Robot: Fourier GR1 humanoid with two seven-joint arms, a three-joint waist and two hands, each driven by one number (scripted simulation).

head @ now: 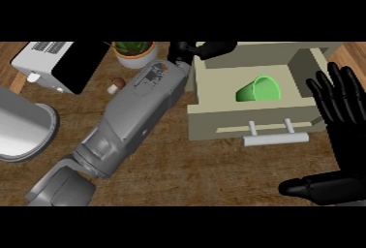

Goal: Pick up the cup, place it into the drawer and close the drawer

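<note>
The green cup (259,89) lies on its side inside the open beige drawer (214,114), near the middle, touched by neither hand. My left forearm crosses the counter diagonally, and my left hand (202,49) sits at the drawer's back left corner, its fingers relaxed and holding nothing. My right hand (342,116) rests open at the right edge of the view, fingers up, just right of the drawer's front corner. The drawer's pale bar handle (276,139) sticks out toward me.
A white and black toaster (50,65) stands at the back left beside a potted plant (135,52). A small brown-capped object (114,85) lies near my left forearm. A grey metal pot (22,127) sits at the left edge.
</note>
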